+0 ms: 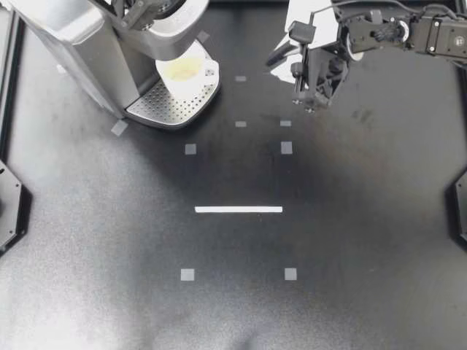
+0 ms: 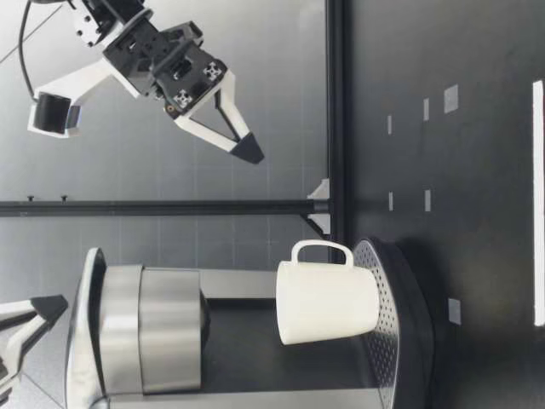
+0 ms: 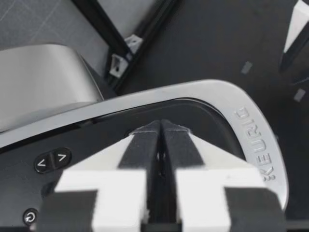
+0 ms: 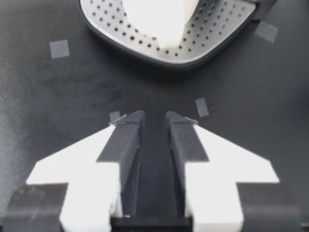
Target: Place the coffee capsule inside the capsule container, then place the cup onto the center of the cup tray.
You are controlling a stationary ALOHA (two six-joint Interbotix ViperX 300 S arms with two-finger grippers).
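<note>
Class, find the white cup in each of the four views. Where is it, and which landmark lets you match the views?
Top view: cup on the tray, under the head of the machine.
Low view: cup upright on the tray, handle away from the machine's body.
Left wrist view: not in it.
Right wrist view: cup on the tray, partly cut off.
Landmark: the perforated tray.
</note>
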